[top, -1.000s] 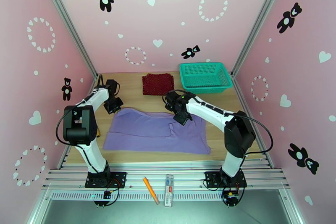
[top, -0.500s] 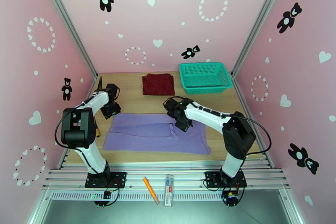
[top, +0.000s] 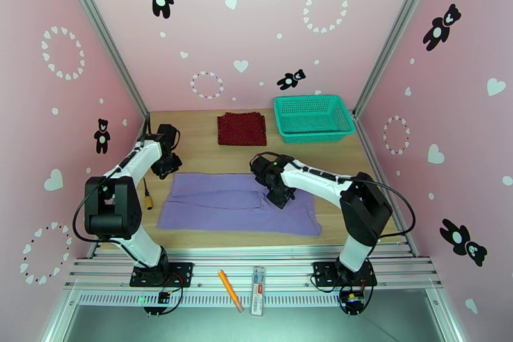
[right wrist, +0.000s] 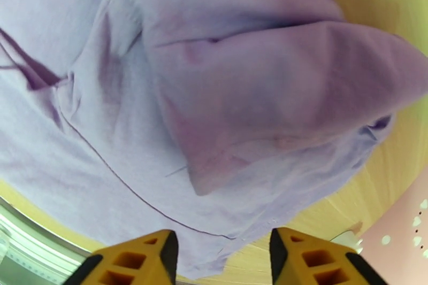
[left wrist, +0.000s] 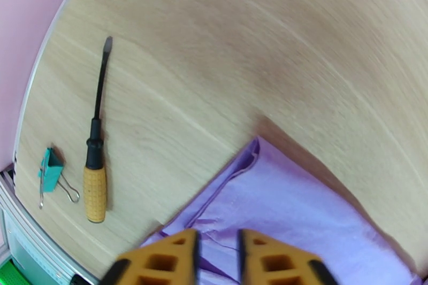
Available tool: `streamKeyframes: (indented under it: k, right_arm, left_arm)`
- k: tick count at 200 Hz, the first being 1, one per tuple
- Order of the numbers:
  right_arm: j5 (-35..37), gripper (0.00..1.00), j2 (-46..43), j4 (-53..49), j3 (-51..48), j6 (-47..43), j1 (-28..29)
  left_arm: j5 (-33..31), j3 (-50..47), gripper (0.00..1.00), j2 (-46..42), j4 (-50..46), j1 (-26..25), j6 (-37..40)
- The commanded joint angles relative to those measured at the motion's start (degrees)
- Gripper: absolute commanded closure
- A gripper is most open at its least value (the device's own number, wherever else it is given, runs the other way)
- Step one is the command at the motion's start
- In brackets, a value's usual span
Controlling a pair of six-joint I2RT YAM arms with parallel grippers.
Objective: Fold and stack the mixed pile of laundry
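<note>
Since a second ago: left gripper (top: 168, 165) drawn back toward the left edge of the table (top: 211, 157), off the far left corner of the purple T-shirt (top: 237, 205); right gripper (top: 280, 196) lower over the shirt's middle, fingers now parted. Far left corner of the shirt, lifted before, down flat.

Purple T-shirt: spread as a wide strip across the near half of the table, folded along its length, with a loose flap near the middle.

Left gripper (left wrist: 218, 235): fingers almost together with a slim gap, nothing pinched, shirt corner just beyond the tips.

Right gripper (right wrist: 223, 238): fingers well apart, released, hanging over a raised fold of cloth, gripping nothing.

Dark red cloth (top: 242, 128): folded square at the middle of the far edge, apart from the shirt.

Teal basket (top: 314, 135): far right corner, near the red cloth.

Screwdriver (top: 147, 194), yellow handle: by the left edge, near the shirt's left end, not touching it. Beside it, a teal binder clip (left wrist: 51, 171).
</note>
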Motion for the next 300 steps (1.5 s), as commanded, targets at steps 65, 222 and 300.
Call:
streamKeyframes:
  k: [65, 222, 300]
  right_arm:
    - [-18.13, 0.46, 2.83, 13.47, 4.89, 12.18, -20.65]
    - [-8.1, 1.0, 7.48, 18.69, 5.44, 22.71, -22.71]
    - [-2.4, 1.0, -7.7, 16.36, -8.44, 51.92, -19.86]
  left_arm:
    - [3.34, -0.77, 1.0, 10.33, 5.48, -1.62, -2.85]
    - [4.02, -0.11, 1.0, 15.84, 7.55, -2.15, -2.75]
    - [4.39, -0.17, 1.0, 16.75, 9.01, -2.22, -2.02]
